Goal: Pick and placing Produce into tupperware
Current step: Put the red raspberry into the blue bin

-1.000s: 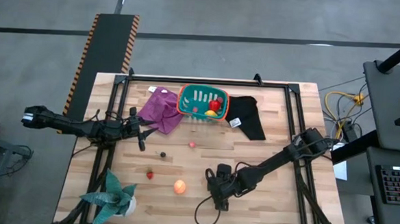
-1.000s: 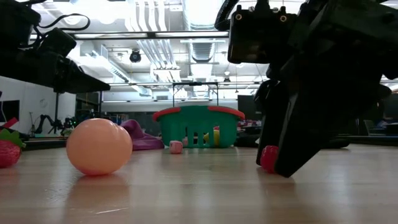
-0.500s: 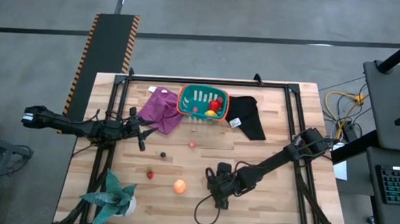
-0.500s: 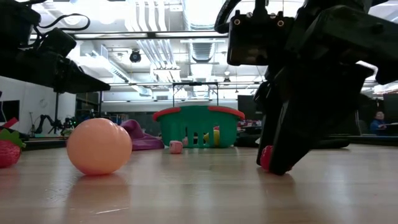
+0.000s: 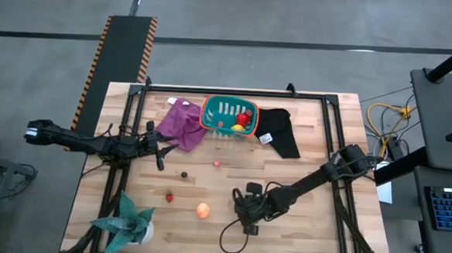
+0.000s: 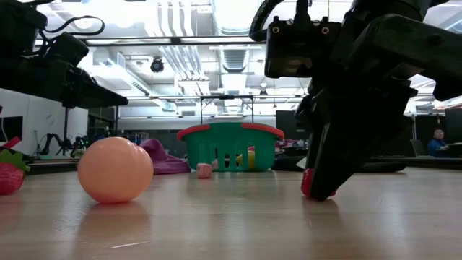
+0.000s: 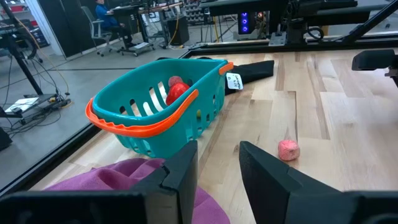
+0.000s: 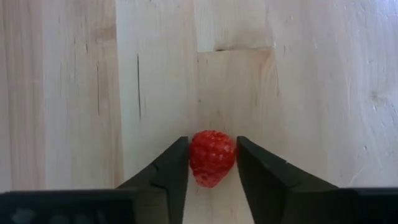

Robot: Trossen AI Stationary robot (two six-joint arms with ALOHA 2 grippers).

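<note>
Tupperware, a teal-green plastic basket with an orange rim and slotted walls [image 5: 228, 116], sits at the far middle of the pale wooden table [image 5: 306, 224], wedged between a crumpled purple cloth [image 5: 181, 123] and a black cloth with a white tag [image 5: 281, 134]; it stands upright and open-topped, clear for a drop from above; inside it lie a red pepper-like toy [image 5: 243, 120] and a yellow lemon-like piece [image 5: 238, 128], both against the wall nearest the black cloth, with most of the floor bare.

A green spiky plant in a white pot [image 5: 130, 221] stands at the near left corner, no part of the job.

Loose produce lies on the near half of the table, well apart from the basket: an orange-peach ball [image 5: 202, 211], a small red strawberry-like piece [image 5: 169, 196], a pink piece [image 5: 217, 163] nearest the basket, and a tiny dark piece [image 5: 183, 174].

Right gripper [image 8: 212, 163] reaches down at the near middle, just beside the ball; its two dark fingers [image 8: 171, 168] touch either side of a small red raspberry-like berry [image 8: 212, 157] that rests on the wood, a pinch that looks made but not yet lifted; the likely next need is a lift and a carry across to the basket.

Left gripper [image 7: 217, 165] waits over the purple cloth, facing the basket, fingers narrowly parted and empty.
</note>
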